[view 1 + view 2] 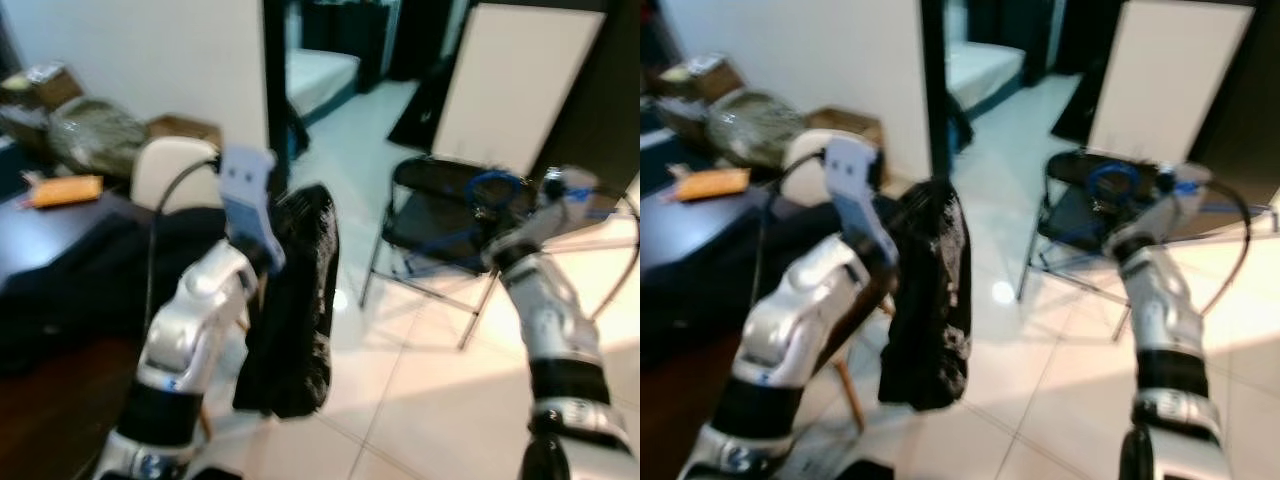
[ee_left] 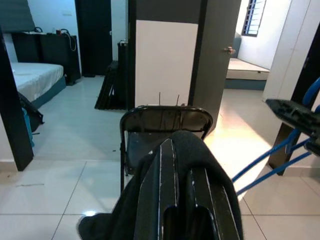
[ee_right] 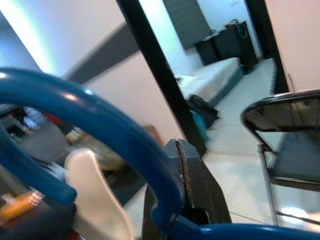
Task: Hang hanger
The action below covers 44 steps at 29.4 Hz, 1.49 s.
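1. Nearest to me, my left gripper [image 2: 182, 200] is raised at chest height with its fingers closed on a black garment [image 1: 295, 300]. The cloth drapes over the fingers and hangs straight down in a long bundle, its lower end well above the pale tiled floor [image 1: 420, 400].
2. My right gripper [image 1: 540, 205] is held forward at about the same height, clamped on a blue hanger [image 1: 497, 188]. The hanger is thin blue plastic with a rounded hook. In the right wrist view its curved bar [image 3: 90, 125] arches across my black fingers [image 3: 187, 185], which press together on it.
3. The hanger's long axis runs roughly sideways across my body, one arm reaching leftward over the seat of the chair beyond. The views are blurred, so I cannot tell its exact tilt.
4. Just past both grippers stands a black folding chair [image 1: 440, 215] on the tiles.
5. To my left is a dark table [image 1: 50, 235] with an orange object [image 1: 65, 190] on it.
6. Farthest off, a doorway opens onto a bed [image 1: 320, 70].
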Motion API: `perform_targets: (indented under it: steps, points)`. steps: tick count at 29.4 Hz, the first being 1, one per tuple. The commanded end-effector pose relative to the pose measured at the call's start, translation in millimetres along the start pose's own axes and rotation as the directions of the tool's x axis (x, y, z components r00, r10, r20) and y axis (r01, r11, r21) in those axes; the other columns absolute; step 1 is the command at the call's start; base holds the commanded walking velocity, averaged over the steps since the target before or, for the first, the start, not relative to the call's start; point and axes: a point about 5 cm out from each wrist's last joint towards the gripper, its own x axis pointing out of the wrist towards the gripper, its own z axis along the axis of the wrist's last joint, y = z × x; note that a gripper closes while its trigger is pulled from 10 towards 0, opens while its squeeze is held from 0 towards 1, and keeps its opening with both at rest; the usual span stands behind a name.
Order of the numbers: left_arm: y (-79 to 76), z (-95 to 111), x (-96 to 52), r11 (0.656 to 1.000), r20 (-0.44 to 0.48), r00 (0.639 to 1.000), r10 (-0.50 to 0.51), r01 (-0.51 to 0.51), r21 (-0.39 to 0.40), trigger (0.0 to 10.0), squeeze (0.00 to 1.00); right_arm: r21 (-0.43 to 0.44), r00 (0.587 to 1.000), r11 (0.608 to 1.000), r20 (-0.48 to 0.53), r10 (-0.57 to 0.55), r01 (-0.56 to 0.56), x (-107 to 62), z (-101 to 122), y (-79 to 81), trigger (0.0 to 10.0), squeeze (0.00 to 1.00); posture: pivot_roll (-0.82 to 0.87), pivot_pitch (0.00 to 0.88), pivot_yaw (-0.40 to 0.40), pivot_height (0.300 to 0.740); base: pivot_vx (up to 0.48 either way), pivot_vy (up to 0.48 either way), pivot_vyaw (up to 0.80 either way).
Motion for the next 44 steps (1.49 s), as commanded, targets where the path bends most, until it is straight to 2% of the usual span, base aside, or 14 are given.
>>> perform_targets:
  steps: [1, 5, 10, 17, 20, 25, 26, 27, 30, 34, 36, 39, 42, 44]
  points:
    - [-5.6, 7.3, 0.7, 0.999, 0.041, 0.998, -0.038, 0.038, -0.003, 10.0, 0.0, 0.09, 0.998, 0.995, 0.042, 0.04, -0.044, 3.4, 11.2, 4.1, 10.0, 0.0, 0.05, 0.0, -0.007, 0.735, 0.0, -0.322, 0.0]
    - [-6.7, 7.3, 0.7, 0.999, 0.043, 0.998, -0.049, 0.05, -0.008, 10.0, 0.0, 0.221, 0.984, 0.964, 0.132, 0.124, -0.151, 4.8, 28.1, 13.0, 10.0, 0.0, 0.05, 0.0, -0.009, 0.735, 0.0, -0.188, 0.0]
    - [-5.8, 9.5, 0.2, 0.997, 0.06, 0.996, -0.067, 0.068, -0.019, 10.0, 0.0, 0.329, 0.848, 0.788, 0.308, 0.432, -0.521, -8.1, 60.6, 47.1, 10.0, 0.0, 0.05, 0.0, -0.005, 0.735, 0.0, 0.0, 0.0]
    - [2.7, 13.7, -1.4, 0.999, 0.079, 0.996, -0.045, 0.045, -0.01, 10.0, 0.0, 0.322, 0.832, 0.771, 0.304, 0.465, -0.549, -6.5, 60.9, 55.5, 10.0, 0.0, 0.04, 0.0, -0.013, 0.735, 0.0, 0.0, 0.0]
    - [11.6, 16.0, -6.3, 1.0, 0.087, 0.996, -0.014, 0.015, -0.01, 10.0, 0.0, 0.432, 0.822, 0.713, 0.423, 0.38, -0.552, -1.8, 80.5, 43.8, 10.0, 0.0, 0.05, 0.0, -0.014, 0.735, 0.0, 0.0, 0.0]
    - [16.8, 15.3, -10.0, 1.0, 0.084, 0.996, -0.001, 0.002, -0.013, 10.0, 0.0, 0.347, 0.801, 0.725, 0.328, 0.501, -0.595, -7.0, 73.4, 54.0, 10.0, 0.0, 0.04, 0.0, -0.012, 0.735, 0.0, 0.0, 0.0]
    - [26.0, 8.8, -15.9, 0.999, 0.063, 0.997, 0.04, -0.04, -0.009, 10.0, 0.0, 0.31, 0.695, 0.624, 0.249, 0.674, -0.717, -20.8, 60.5, 76.7, 10.0, 0.0, 0.04, 0.0, -0.002, 0.735, 0.0, 0.0, 0.0]
    - [26.0, 8.8, -15.9, 0.999, 0.063, 0.997, 0.04, -0.04, -0.009, 10.0, 0.0, 0.31, 0.695, 0.624, 0.249, 0.674, -0.717, -20.8, 60.5, 76.7, 10.0, 0.0, 0.04, 0.0, -0.002, 0.735, 0.0, 0.0, 0.0]
    - [52.5, -11.0, -33.1, 0.979, 0.003, 0.979, 0.205, -0.205, -0.009, 10.0, 0.0, 0.308, 0.489, 0.441, 0.098, 0.867, -0.843, -49.2, 37.4, 109.1, 10.0, 0.0, 0.04, 0.0, -0.006, 0.735, 0.0, 0.0, 0.0]
    - [69.5, -26.8, -47.9, 0.941, -0.061, 0.939, 0.338, -0.338, 0.013, 10.0, 0.0, 0.35, 0.466, 0.416, 0.07, 0.882, -0.839, -52.1, 30.8, 112.7, 10.0, 0.0, 0.04, 0.003, -0.011, 0.735, 0.0, 0.0, 0.0]
    - [78.0, -41.2, -61.8, 0.905, -0.114, 0.902, 0.417, -0.423, -0.037, 10.0, 0.0, 0.368, 0.484, 0.422, 0.092, 0.87, -0.829, -47.6, 32.8, 111.8, 10.0, 0.0, 0.04, 0.003, -0.012, 0.735, 0.0, 0.0, 0.0]
    - [78.6, -47.8, -67.4, 0.894, -0.132, 0.892, 0.432, -0.442, -0.067, 10.0, 0.0, 0.369, 0.482, 0.418, 0.099, 0.871, -0.83, -46.1, 34.2, 112.7, 10.0, 0.0, 0.04, 0.008, -0.017, 0.735, 0.0, 0.0, 0.0]
    - [66.8, -49.2, -64.7, 0.923, -0.122, 0.921, 0.371, -0.38, -0.059, 10.0, 0.0, 0.372, 0.446, 0.384, 0.094, 0.89, -0.845, -45.7, 33.6, 118.9, 10.0, 0.0, 0.05, 0.006, -0.036, 0.735, 0.0, 0.0, 0.0]
    - [65.1, -49.8, -63.5, 0.927, -0.121, 0.924, 0.364, -0.372, -0.053, 10.0, 0.0, 0.358, 0.45, 0.396, 0.082, 0.889, -0.846, -44.1, 31.8, 120.7, 10.0, 0.0, 0.04, 0.005, -0.039, 0.735, 0.0, 0.0, 0.0]
